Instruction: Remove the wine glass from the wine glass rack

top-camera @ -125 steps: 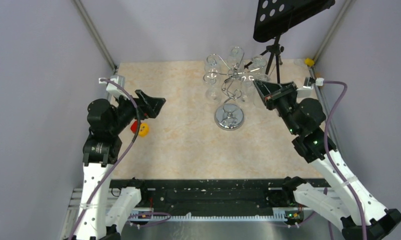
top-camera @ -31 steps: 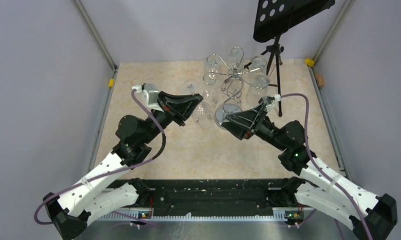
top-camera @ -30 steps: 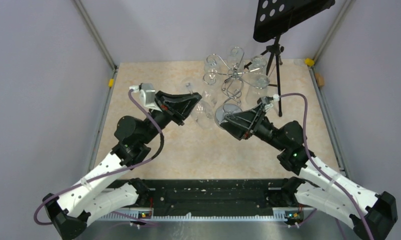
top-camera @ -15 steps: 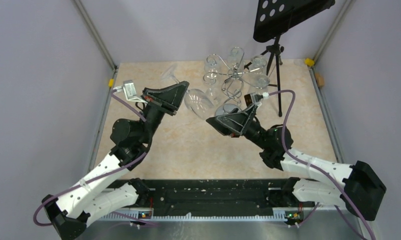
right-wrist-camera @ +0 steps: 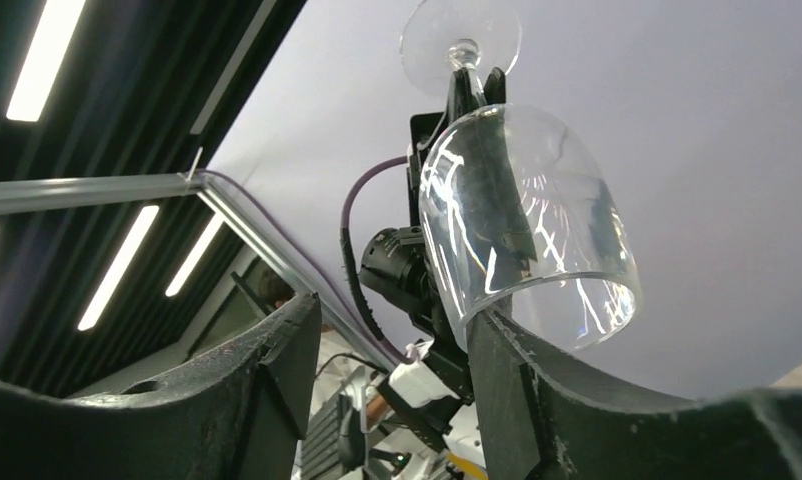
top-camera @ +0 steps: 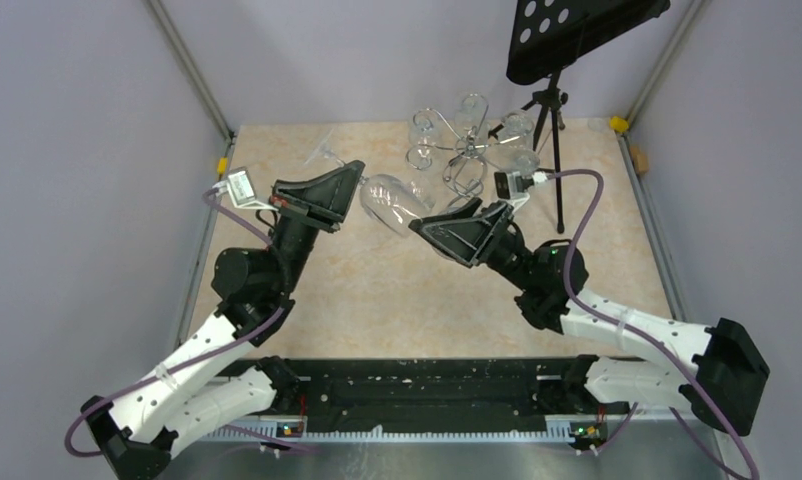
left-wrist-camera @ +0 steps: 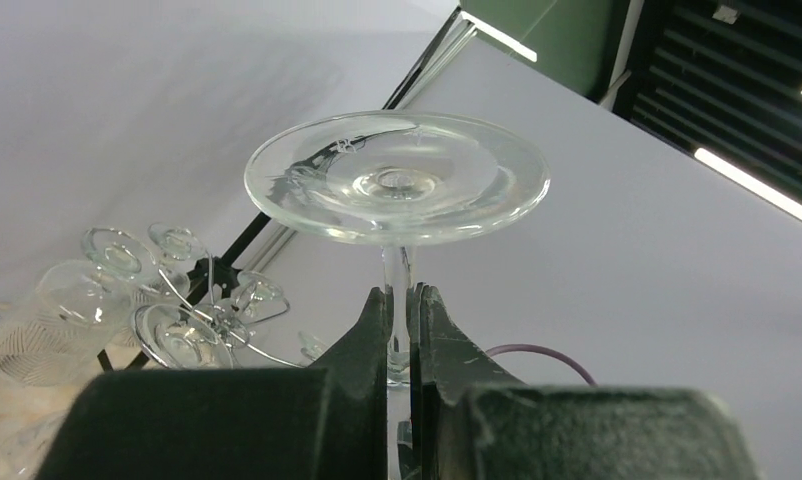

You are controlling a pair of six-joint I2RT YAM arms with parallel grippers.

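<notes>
Left gripper (left-wrist-camera: 401,305) clamps the wine glass (top-camera: 389,200) by its stem, held clear of the wine glass rack (top-camera: 464,150); right gripper (right-wrist-camera: 392,340) gapes beside its bowl.

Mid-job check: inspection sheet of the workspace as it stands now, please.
Surface: beige marbled table.
Job's things: wine glass off the wine glass rack, held sideways in the air; other glasses hang there.
Clutter: small yellow piece at left edge.
End effectors: left end effector shut on the stem; right end effector open at the bowl's rim.
Cables: purple cable loops off the left wrist, clear of the glass.
Surroundings: black music stand rear right.
</notes>
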